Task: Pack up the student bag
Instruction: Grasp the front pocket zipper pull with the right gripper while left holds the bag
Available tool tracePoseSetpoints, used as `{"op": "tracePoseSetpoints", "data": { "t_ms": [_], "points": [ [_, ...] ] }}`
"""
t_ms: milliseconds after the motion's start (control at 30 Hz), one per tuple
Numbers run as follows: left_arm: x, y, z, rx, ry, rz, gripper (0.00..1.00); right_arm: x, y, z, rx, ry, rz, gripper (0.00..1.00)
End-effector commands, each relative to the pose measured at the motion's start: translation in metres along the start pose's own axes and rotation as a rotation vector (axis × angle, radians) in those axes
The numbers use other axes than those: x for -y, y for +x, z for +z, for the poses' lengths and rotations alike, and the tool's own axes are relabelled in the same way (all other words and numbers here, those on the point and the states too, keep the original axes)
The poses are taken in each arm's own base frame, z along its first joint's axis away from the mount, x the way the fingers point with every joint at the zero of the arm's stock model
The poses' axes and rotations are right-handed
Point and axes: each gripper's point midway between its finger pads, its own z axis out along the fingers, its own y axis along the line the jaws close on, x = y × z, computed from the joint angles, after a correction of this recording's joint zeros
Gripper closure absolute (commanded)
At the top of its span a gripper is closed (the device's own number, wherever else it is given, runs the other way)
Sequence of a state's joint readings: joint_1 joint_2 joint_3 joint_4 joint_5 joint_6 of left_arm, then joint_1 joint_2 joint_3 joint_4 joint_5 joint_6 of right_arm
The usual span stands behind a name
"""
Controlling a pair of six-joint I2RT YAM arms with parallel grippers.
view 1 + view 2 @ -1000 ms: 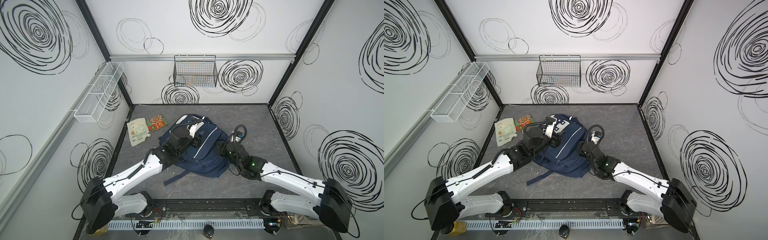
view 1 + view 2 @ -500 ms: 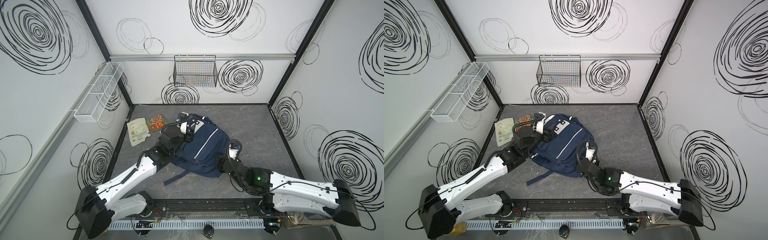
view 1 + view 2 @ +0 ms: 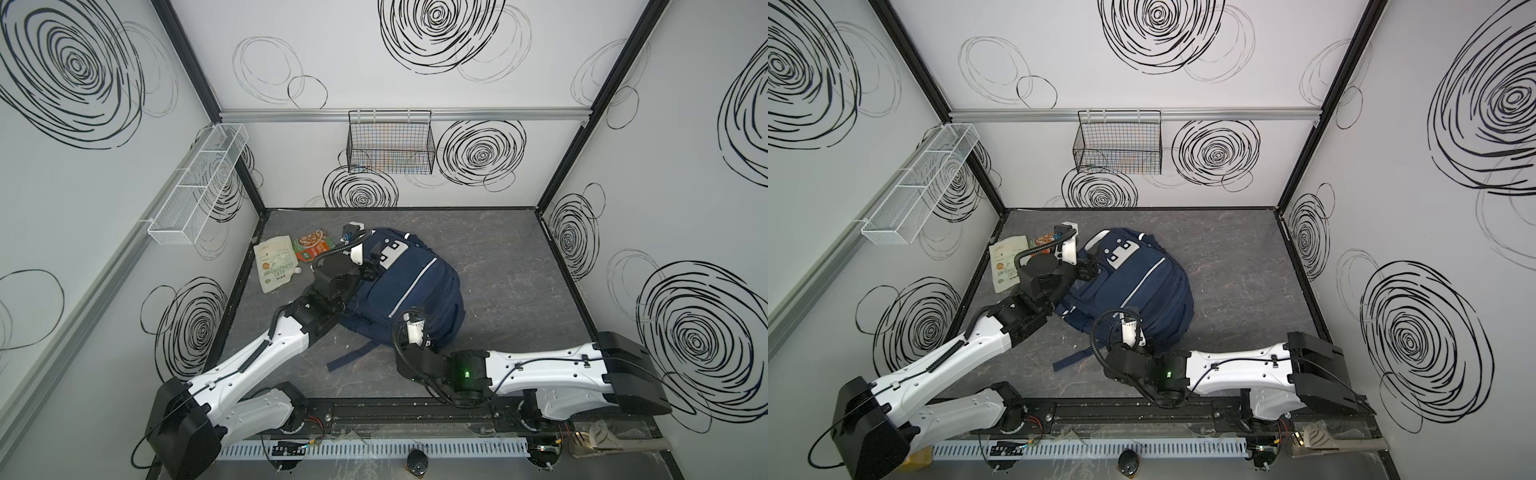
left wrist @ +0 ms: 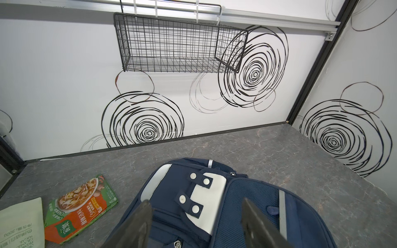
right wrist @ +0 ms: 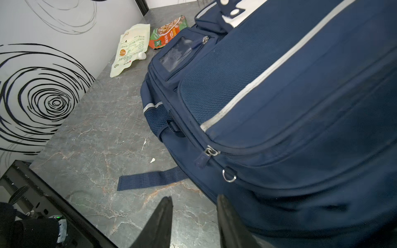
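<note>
Placement in both top views: the student bag (image 3: pixel 409 291) lies on the surface (image 3: pixel 519 266), left of the middle, its top toward the far left corner beside a pale pouch (image 3: pixel 276 266) and an orange-green packet (image 3: pixel 313 245). Left wrist view: the left gripper (image 4: pixel 195 200) hangs over the bag's white patch (image 4: pixel 212 201), jaws wide apart and empty, and is probably best used to steady the fabric there. Right wrist view: the right gripper (image 5: pixel 194 199) sits at the bag's near edge, jaws narrowly apart and empty; it should likely advance to the zip pull (image 5: pixel 211 151) and close on its tab only.
</note>
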State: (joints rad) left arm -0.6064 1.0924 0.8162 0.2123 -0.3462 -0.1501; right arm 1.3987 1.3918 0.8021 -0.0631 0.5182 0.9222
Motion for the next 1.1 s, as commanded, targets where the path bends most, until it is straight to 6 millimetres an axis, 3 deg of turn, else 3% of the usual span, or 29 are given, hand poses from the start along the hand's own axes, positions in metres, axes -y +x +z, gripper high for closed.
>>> {"op": "tracePoseSetpoints", "data": {
  "t_ms": [0, 233, 500, 833, 1067],
  "points": [
    [-0.013, -0.024, -0.006, 0.1, -0.039, -0.061, 0.32, -0.02, -0.016, 0.005, -0.016, -0.085, 0.09, 0.59],
    [-0.014, -0.027, -0.006, 0.101, -0.003, -0.083, 0.31, -0.004, -0.005, 0.028, -0.111, -0.099, 0.203, 0.53],
    [-0.018, -0.029, -0.007, 0.102, -0.017, -0.084, 0.31, 0.042, 0.005, 0.066, -0.222, 0.018, 0.336, 0.53],
    [-0.023, -0.03, -0.006, 0.102, -0.013, -0.107, 0.31, 0.054, 0.014, 0.084, -0.221, 0.158, 0.129, 0.55],
    [-0.026, -0.03, -0.004, 0.099, -0.009, -0.122, 0.31, 0.053, 0.019, 0.088, -0.235, 0.197, 0.057, 0.76]
  ]
}}
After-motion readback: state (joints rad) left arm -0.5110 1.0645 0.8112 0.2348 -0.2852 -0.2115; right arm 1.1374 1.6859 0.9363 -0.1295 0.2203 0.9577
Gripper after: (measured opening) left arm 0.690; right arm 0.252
